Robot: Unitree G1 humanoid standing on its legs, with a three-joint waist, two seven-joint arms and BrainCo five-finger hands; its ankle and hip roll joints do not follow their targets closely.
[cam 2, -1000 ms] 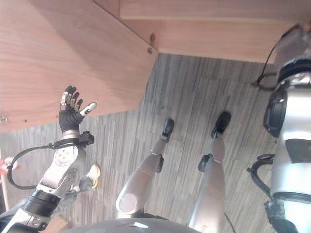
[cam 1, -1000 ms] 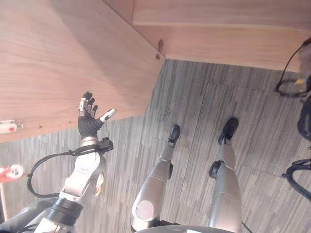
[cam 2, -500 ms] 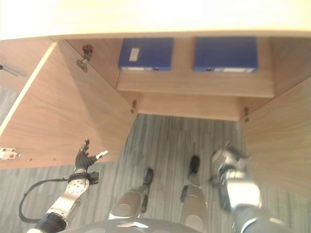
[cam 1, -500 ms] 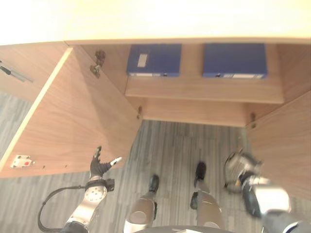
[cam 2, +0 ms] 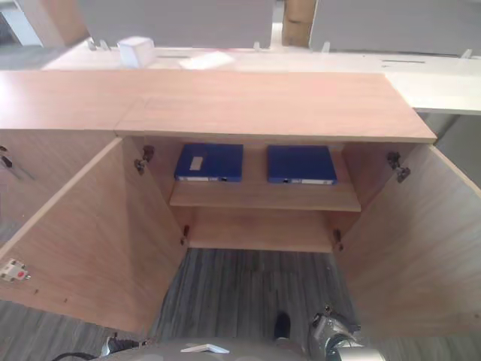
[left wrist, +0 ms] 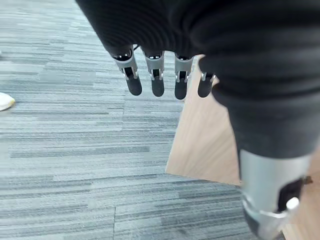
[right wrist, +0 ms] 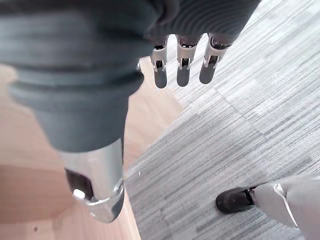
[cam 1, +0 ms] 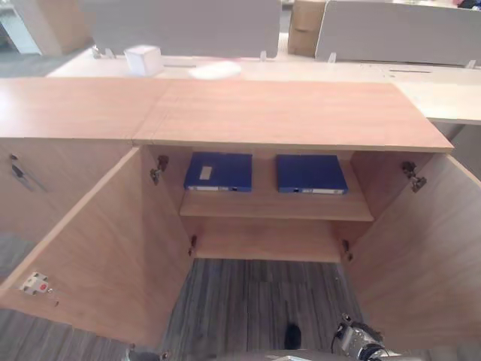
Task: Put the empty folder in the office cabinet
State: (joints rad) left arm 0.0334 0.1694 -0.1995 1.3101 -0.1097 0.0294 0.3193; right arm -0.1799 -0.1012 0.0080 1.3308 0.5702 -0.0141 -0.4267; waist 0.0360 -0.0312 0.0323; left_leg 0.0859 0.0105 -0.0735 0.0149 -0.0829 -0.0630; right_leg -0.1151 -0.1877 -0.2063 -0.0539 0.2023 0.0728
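Folders [cam 1: 219, 172] and [cam 1: 310, 174], both blue, lie flat on the open office cabinet [cam 1: 293, 113]'s upper shelf [cam 1: 275, 205], so you look finished. Your left hand [left wrist: 157, 75] and right hand [right wrist: 184, 62] hang relaxed, holding nothing, above the floor.

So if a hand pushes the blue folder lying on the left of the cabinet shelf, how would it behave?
The left blue folder lies flat on the shelf, so it would probably slide, not tip. Its boxy, square-edged shape suggests a stiff cover. The smooth wood likely gives little grip.
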